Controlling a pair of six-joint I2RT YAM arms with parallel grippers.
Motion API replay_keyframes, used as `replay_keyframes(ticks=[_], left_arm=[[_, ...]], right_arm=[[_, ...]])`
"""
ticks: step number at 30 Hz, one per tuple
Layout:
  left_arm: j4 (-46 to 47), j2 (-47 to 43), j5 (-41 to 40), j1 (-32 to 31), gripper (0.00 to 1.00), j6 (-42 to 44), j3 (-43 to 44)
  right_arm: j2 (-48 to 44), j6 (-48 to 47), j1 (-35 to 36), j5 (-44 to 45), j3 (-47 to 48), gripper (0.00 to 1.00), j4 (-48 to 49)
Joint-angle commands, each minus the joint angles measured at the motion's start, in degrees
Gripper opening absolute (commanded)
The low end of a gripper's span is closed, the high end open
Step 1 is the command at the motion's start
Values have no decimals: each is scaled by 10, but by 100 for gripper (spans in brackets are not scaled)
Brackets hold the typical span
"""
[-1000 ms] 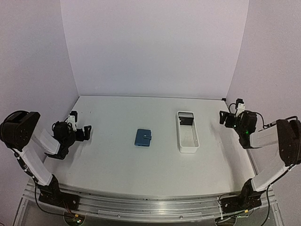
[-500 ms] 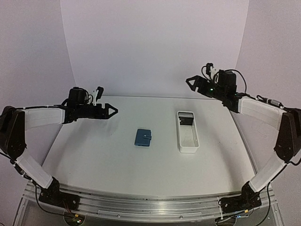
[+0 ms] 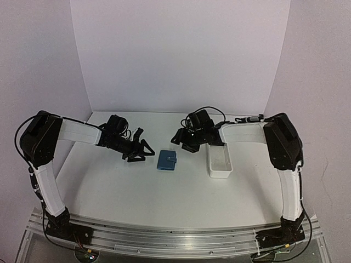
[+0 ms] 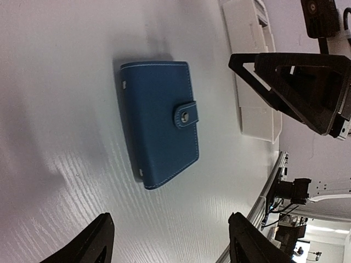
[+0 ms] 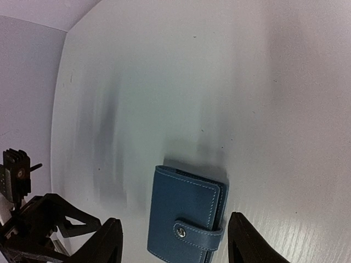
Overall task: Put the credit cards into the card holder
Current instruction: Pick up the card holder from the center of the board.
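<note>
"Where was the left hand (image 3: 145, 147)?"
"Left of the card holder (image 3: 166, 160), fingers spread, empty."
"And the holder?"
"Snapped shut, flat on the tabletop (image 3: 109, 181)."
"The right hand (image 3: 180, 143)?"
"Near its right side, also spread and empty."

Left arm (image 3: 77, 131) and right arm (image 3: 244, 133) match: white shells on the long links, round black joints, thin black cables (image 3: 209, 108) at the wrists. Left tool (image 3: 146, 150) and right tool (image 3: 180, 143) carry black fingers (image 4: 321, 101) with triangular cut-outs. Black bases (image 3: 57, 224), silver rail (image 3: 175, 238).
</note>
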Motion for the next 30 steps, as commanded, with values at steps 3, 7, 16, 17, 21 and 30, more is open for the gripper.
replay_keyframes(ticks=[3, 7, 16, 17, 21, 30], left_arm=[[-36, 81, -8, -2, 71, -22, 64], [-21, 110, -13, -14, 69, -30, 71], [34, 171, -4, -19, 64, -80, 83], [38, 175, -5, -19, 63, -84, 81], [63, 206, 15, -20, 60, -100, 85], [130, 205, 59, -23, 18, -119, 98]], right_arm=[[54, 20, -6, -9, 68, 58, -38], [81, 35, -5, -47, 60, 50, -39], [122, 59, 0, -103, 56, 35, -13], [122, 61, 0, -106, 54, 34, -2], [140, 82, 0, -130, 50, 28, 32], [144, 92, 0, -150, 42, 24, 79]])
